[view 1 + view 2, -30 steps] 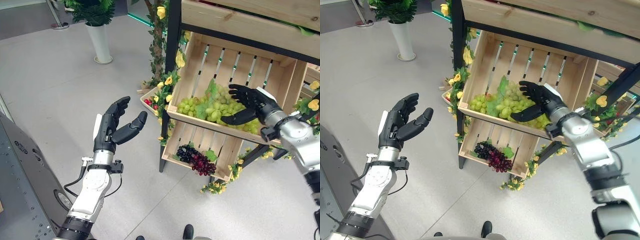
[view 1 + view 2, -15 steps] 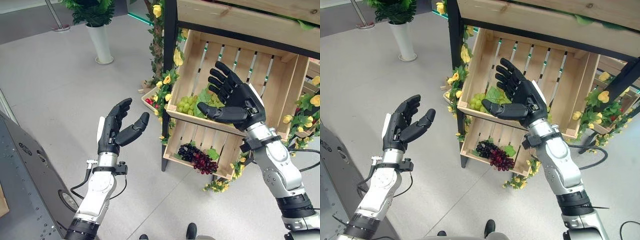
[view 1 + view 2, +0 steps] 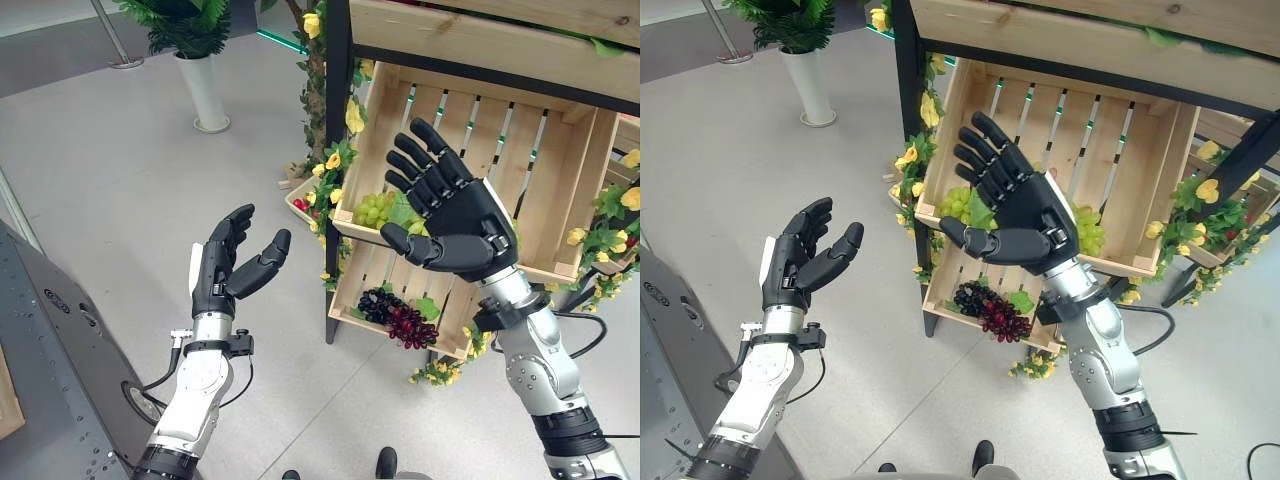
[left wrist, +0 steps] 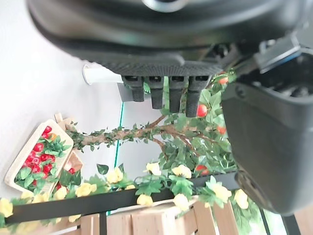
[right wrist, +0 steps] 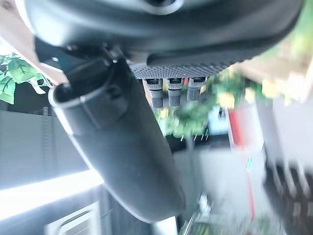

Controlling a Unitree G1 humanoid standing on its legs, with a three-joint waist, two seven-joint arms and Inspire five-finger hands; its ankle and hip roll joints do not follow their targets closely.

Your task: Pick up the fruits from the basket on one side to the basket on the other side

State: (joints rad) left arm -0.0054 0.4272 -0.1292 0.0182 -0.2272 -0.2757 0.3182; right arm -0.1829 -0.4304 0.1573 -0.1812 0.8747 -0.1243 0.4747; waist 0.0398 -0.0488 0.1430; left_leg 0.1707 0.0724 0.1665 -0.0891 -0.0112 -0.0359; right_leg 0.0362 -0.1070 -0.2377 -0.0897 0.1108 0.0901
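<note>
The right hand (image 3: 455, 215) is raised in front of the upper wooden crate (image 3: 560, 170), palm turned toward the camera, fingers spread straight and thumb stretched across below them; it holds nothing. The green grapes (image 3: 373, 209) lie in that crate near its front left corner, partly hidden behind the hand, among green leaves. In the lower crate (image 3: 345, 300) of the same shelf rack (image 3: 338, 120) lies a bunch of dark grapes (image 3: 395, 318). The left hand (image 3: 228, 265) is held up well to the left of the rack over the grey floor (image 3: 120, 170), fingers relaxed and slightly bent, thumb apart, empty. Yellow flowers (image 3: 336, 160) trail down the rack's post, a small tray of red fruit (image 3: 301, 205) sits behind it, and a potted plant (image 3: 200, 70) stands farther back.
</note>
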